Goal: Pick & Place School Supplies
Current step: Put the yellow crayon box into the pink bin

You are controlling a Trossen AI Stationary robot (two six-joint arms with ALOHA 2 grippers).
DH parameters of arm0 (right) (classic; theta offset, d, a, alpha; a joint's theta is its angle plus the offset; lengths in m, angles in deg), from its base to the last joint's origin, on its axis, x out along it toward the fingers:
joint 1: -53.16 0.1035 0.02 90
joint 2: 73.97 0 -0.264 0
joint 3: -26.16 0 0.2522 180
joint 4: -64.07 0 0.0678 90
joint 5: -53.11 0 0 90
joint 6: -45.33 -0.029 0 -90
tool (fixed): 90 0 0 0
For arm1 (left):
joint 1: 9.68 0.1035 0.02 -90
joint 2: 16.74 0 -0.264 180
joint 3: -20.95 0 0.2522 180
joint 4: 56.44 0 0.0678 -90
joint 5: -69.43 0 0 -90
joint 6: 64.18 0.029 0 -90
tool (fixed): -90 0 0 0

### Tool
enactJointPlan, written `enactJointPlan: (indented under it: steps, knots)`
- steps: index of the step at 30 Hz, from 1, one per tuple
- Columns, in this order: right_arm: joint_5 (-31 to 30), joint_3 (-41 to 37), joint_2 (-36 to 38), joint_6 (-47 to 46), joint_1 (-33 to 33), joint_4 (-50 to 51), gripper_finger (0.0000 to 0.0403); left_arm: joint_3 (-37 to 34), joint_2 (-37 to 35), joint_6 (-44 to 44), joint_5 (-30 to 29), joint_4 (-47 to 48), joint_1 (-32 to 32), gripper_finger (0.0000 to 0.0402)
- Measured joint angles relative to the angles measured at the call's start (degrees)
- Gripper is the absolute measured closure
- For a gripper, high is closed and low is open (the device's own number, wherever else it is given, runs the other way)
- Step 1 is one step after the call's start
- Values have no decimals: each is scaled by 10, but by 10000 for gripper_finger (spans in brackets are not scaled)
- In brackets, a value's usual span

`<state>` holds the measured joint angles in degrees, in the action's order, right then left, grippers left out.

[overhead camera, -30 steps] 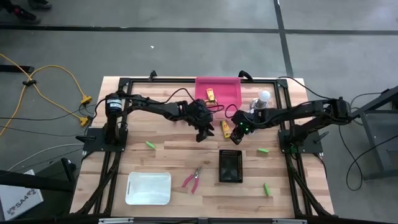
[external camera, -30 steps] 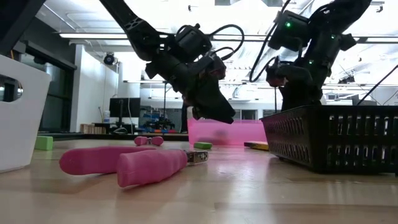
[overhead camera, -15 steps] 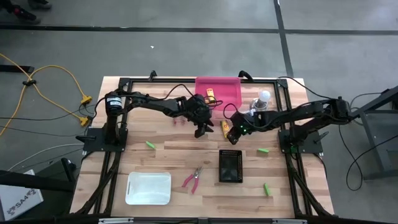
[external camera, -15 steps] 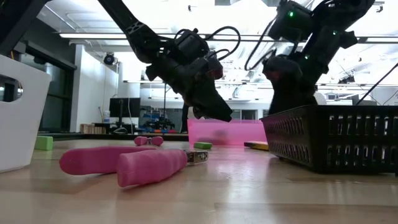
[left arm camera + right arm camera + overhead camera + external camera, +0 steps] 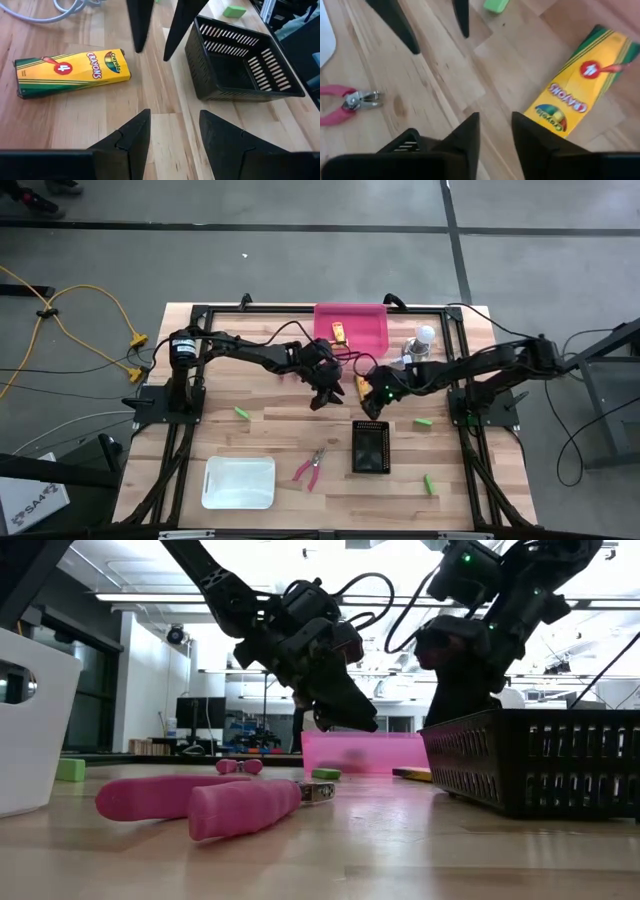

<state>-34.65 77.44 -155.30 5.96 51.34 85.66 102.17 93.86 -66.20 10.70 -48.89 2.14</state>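
I have both arms reaching in over the middle of the tabletop (image 5: 200, 442), meeting near the yellow crayon box (image 5: 361, 387); the left gripper (image 5: 322, 395) comes in from its base on the left side with the arm stretched nearly level and the wrist tipped down, jaws released with nothing between them; the right gripper (image 5: 372, 404) extends from the right side, elbow low, wrist also angled down, jaws parted and empty as well. Through the left wrist view I see the crayon box (image 5: 72, 71) flat on the wood, just beside the black mesh basket (image 5: 240, 65), with the other arm's fingers (image 5: 139, 22) above it; the right wrist view shows the same box (image 5: 575, 95) to one side of my parted jaws, untouched. In the low view both grippers hang clear above the surface. A second crayon box (image 5: 340, 333) lies in the pink tray (image 5: 372, 332); pink pliers (image 5: 309, 468) rest between the white bin (image 5: 240, 482) and the basket; green blocks (image 5: 242, 413) sit scattered, well apart.
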Motion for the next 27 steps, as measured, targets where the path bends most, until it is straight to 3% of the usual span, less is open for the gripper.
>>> enactJointPlan:
  steps: [8,12,21,27]
  knots:
    - [7,0,-6,9,4,-3,394,0,0,11,0,0,1,237]
    - [5,0,-7,10,3,-6,399,0,-6,24,-5,5,1,237]
    - [1,0,-48,6,2,-5,400,0,-35,90,-124,17,-34,237]
    - [-10,0,-53,1,2,1,400,0,-35,94,-137,21,-37,237]
